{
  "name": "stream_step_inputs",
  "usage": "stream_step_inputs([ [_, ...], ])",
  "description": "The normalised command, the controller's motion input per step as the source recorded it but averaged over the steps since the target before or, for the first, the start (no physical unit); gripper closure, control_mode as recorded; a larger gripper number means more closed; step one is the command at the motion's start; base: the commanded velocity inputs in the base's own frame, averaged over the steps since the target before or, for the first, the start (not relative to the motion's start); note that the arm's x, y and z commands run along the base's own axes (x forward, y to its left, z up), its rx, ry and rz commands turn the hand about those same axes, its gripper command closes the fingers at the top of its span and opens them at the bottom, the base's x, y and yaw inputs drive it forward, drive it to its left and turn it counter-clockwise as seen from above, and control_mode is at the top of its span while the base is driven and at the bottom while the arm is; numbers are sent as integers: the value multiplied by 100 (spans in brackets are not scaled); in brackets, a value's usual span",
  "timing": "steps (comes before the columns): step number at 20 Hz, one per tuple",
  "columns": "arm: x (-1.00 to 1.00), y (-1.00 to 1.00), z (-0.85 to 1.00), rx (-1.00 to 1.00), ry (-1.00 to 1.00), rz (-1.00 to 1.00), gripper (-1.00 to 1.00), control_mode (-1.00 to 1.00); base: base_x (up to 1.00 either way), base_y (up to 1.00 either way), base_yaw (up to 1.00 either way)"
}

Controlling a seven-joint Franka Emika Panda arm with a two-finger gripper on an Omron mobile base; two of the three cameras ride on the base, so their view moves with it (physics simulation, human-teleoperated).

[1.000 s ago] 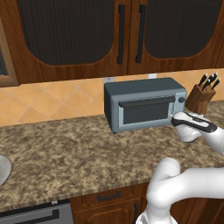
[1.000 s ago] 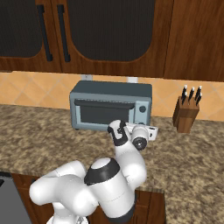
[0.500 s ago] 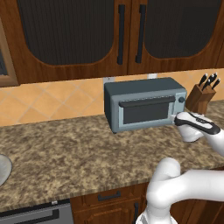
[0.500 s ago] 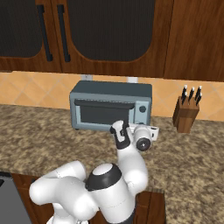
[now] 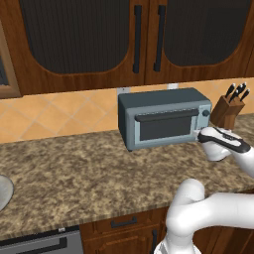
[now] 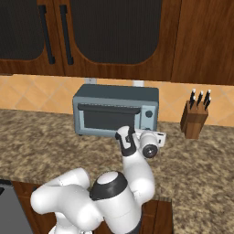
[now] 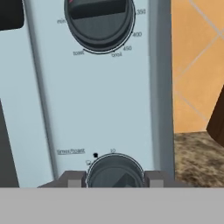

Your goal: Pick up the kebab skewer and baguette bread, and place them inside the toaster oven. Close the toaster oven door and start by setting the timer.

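The grey-blue toaster oven (image 5: 163, 118) (image 6: 114, 112) stands at the back of the granite counter, and the toaster oven door (image 5: 162, 128) (image 6: 106, 119) is closed. My gripper (image 7: 114, 177) (image 5: 202, 137) is at the oven's right-side control panel. In the hand view its two fingertips (image 7: 72, 179) flank the lower timer knob (image 7: 114, 172) and press against its sides. A larger temperature knob (image 7: 100, 19) sits above it. The kebab skewer and the baguette bread are out of view.
A wooden knife block (image 5: 227, 110) (image 6: 194, 119) stands just right of the oven, close to my hand. The rim of a grey plate (image 5: 3, 191) shows at the far left of the counter. Dark wood cabinets hang above, and a dishwasher front (image 5: 39, 244) is at lower left.
The fingers have narrowed onto the lower knob, and the hand has shifted slightly to the right. The oven and knife block have not moved.
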Motion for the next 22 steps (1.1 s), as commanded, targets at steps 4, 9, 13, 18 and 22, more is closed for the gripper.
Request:
stream_step_inputs([
  [4, 0, 19, 0, 0, 0, -4, 100, -100, 0, 0, 0],
  [9, 0, 4, 0, 0, 0, -3, 100, -100, 0, 0, 0],
  [13, 0, 0, 0, 7, 0, -4, 100, -100, 0, 0, 0],
  [18, 0, -1, 0, 16, 0, 0, 100, -100, 0, 0, 0],
  [22, 0, -2, -4, 21, 0, -1, 100, -100, 0, 0, 0],
])
